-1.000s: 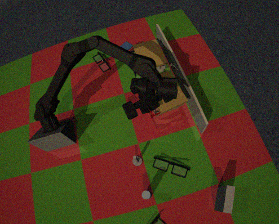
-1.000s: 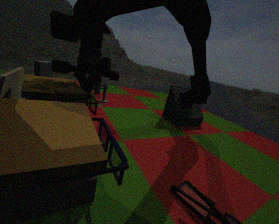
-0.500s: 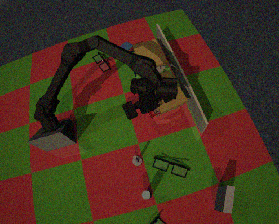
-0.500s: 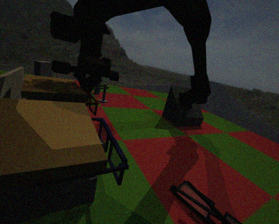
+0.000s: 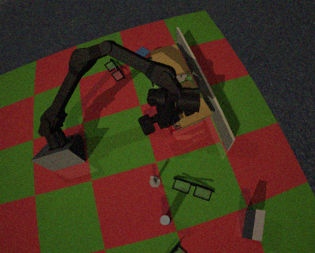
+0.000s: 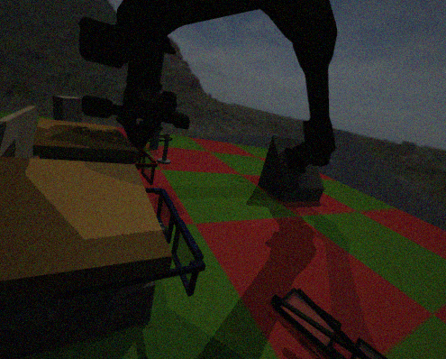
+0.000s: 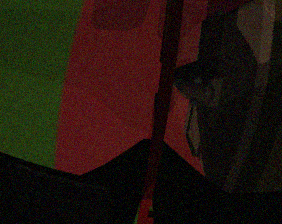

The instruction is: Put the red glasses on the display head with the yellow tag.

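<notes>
Hand (image 6: pixel 142 135) points straight down at the far head's (image 6: pixel 80 140) front edge, pinching the red glasses (image 6: pixel 147 164).

A dim, bare test set-up rather than a lived-in room: a red and green checkered mat (image 5: pixel 122 197) lies on dark speckled ground (image 5: pixel 275 38). Tan block-shaped display heads (image 6: pixel 74 212) stand along a grey backboard (image 5: pixel 208 95) at the far right, with spare glasses (image 5: pixel 193 187) scattered nearer.
</notes>
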You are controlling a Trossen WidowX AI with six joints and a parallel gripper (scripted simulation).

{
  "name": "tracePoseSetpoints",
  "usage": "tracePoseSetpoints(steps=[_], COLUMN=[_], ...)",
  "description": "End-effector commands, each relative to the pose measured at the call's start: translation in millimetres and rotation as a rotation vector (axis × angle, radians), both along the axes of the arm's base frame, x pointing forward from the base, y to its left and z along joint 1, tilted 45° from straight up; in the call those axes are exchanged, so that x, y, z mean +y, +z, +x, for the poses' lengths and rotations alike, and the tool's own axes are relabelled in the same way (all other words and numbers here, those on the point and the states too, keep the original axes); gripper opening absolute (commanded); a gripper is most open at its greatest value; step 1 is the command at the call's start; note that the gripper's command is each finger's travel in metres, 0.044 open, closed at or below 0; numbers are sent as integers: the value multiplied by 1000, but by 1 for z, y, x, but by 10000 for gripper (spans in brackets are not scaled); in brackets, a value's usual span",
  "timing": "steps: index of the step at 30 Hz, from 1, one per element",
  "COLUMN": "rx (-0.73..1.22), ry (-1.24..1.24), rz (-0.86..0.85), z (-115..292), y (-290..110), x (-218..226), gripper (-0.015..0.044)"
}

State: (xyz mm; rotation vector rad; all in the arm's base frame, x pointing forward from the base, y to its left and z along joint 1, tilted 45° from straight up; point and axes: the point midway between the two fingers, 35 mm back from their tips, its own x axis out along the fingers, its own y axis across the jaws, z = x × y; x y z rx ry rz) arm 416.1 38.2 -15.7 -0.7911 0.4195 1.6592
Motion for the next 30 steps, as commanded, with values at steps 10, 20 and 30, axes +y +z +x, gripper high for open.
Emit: tracePoseSetpoints(steps=[10, 20, 30], rx=[0, 4, 6], ry=[0, -4, -4], rz=[0, -21, -22], z=[0, 1, -34], y=[0, 22, 22], x=[0, -24, -39], gripper=[107, 107, 107])
